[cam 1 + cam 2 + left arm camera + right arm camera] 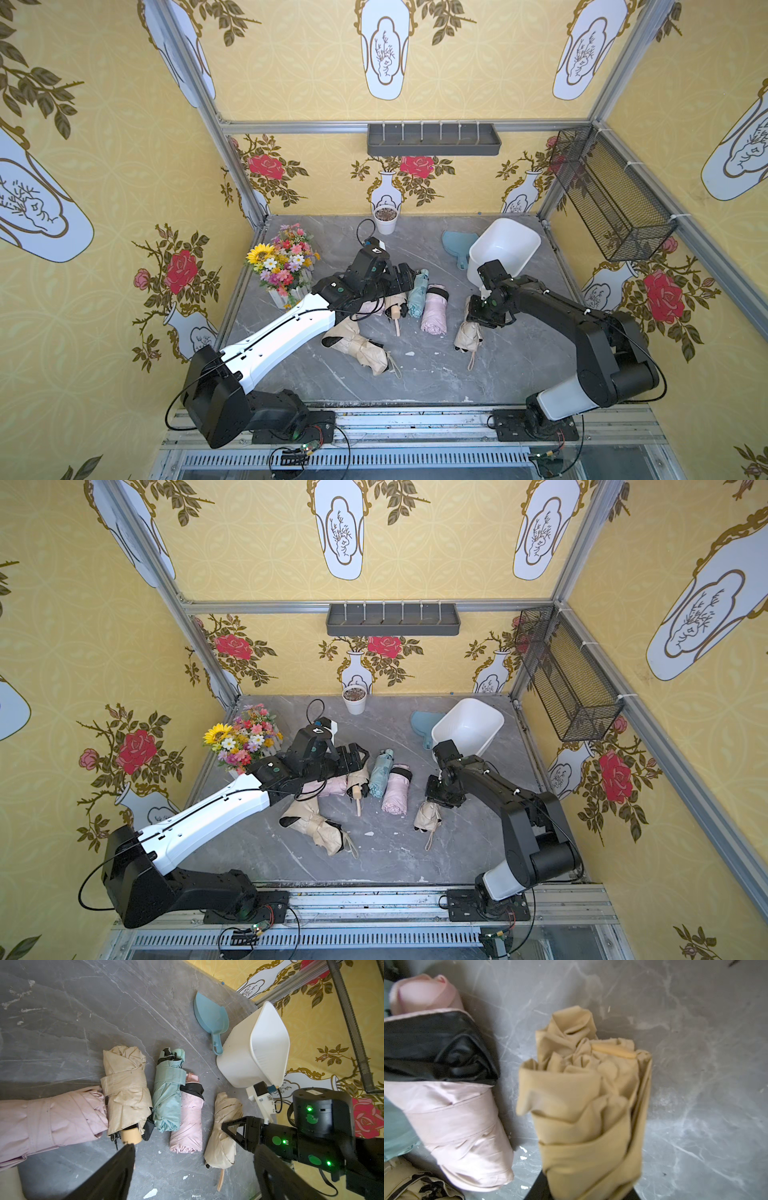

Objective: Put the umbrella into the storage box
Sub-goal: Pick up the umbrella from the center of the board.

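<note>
Top views: the right gripper (473,322) pinches the beige umbrella (467,338) on the table (436,374), near the storage box (507,241); the left gripper (405,277) hovers, fingers spread, over the other umbrellas (434,311). Wrist views: the jaws clamp the rolled canopy, so grasping appears complete. The next move calls for lifting it over the box rim.
</note>
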